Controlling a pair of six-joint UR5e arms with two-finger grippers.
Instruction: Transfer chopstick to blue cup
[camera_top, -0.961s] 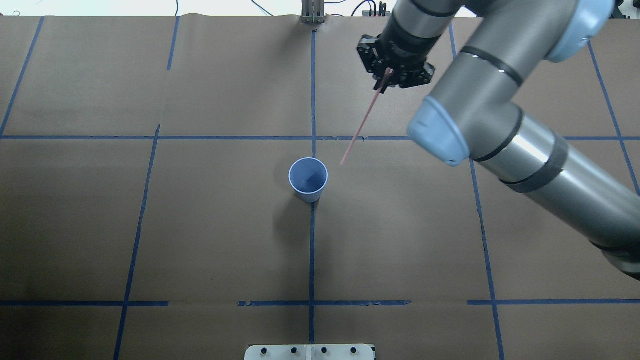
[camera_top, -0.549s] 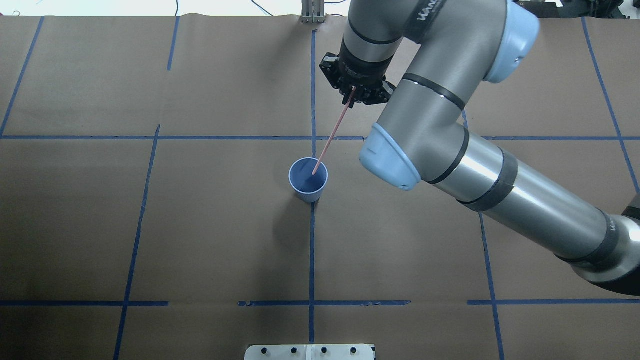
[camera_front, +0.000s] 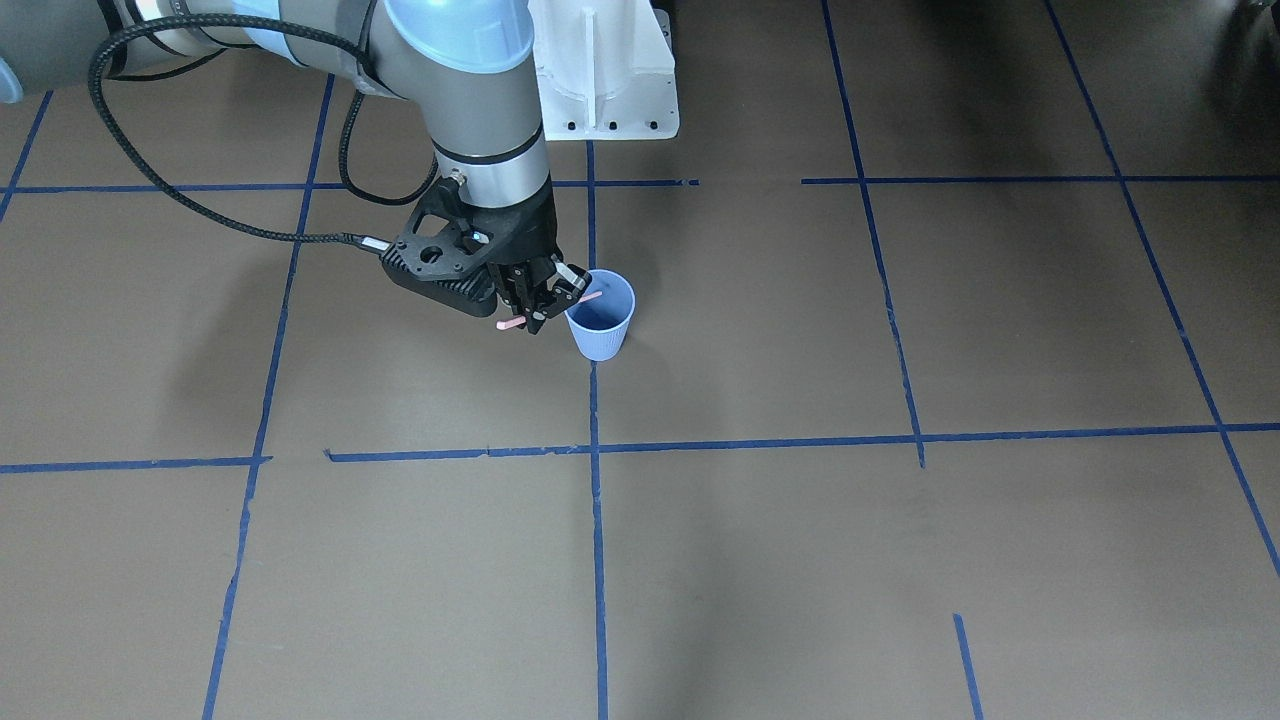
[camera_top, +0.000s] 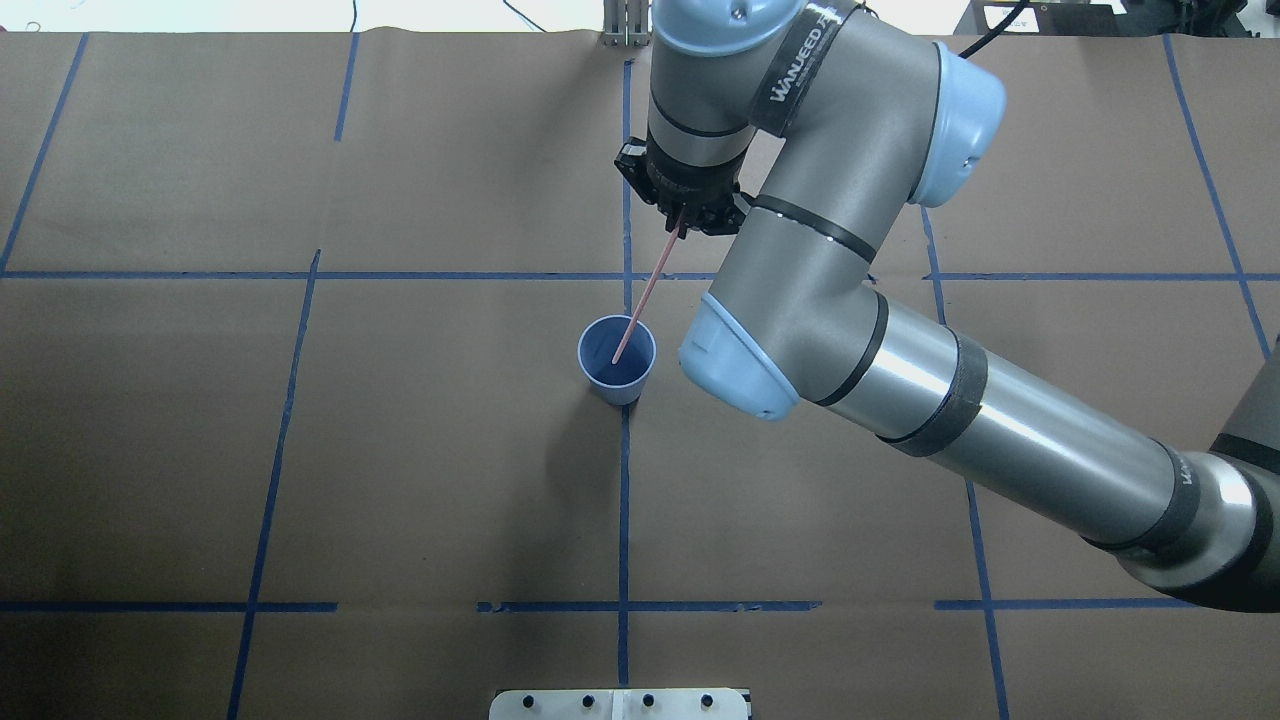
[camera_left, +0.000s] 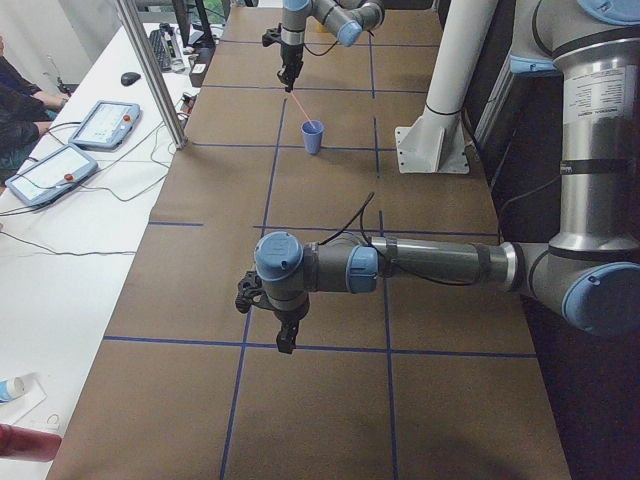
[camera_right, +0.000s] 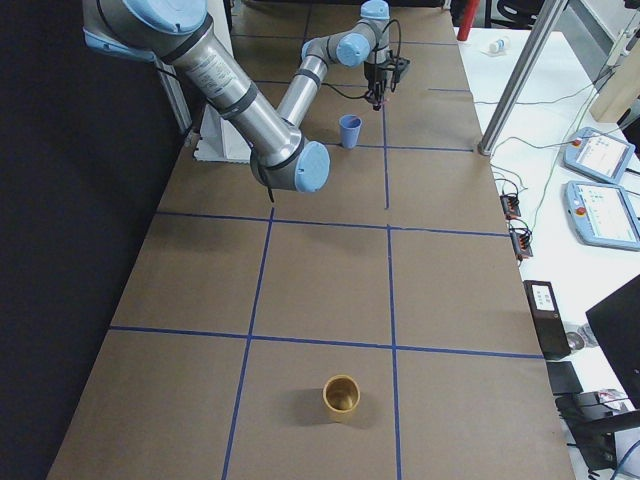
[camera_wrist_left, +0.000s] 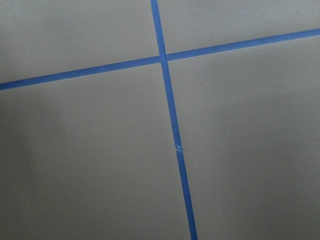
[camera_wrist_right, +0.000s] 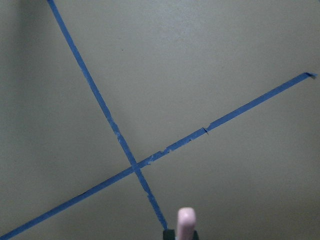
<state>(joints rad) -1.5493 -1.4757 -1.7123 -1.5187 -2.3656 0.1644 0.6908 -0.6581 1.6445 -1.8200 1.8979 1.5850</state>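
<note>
The blue cup (camera_top: 617, 372) stands upright at the table's middle and also shows in the front view (camera_front: 603, 335), the left view (camera_left: 313, 138) and the right view (camera_right: 349, 132). My right gripper (camera_top: 684, 212) (camera_front: 537, 303) is shut on the upper end of the pale-pink chopstick (camera_top: 648, 285), which slants down toward the cup. Its lower tip lies over the cup's mouth, just within the rim. The chopstick's top end shows in the right wrist view (camera_wrist_right: 186, 224). My left gripper (camera_left: 284, 338) hangs over the table far from the cup; I cannot tell whether it is open or shut.
A tan cup (camera_right: 341, 397) stands near the table's end on my right. The white arm mount (camera_front: 605, 90) is behind the blue cup. Control pendants (camera_left: 105, 122) and a metal post (camera_left: 150, 70) stand on the side bench. Blue tape lines cross the brown table.
My right arm has swung left and lower with the chopstick. The stick's lower tip has gone from right of the cup to over its mouth.
</note>
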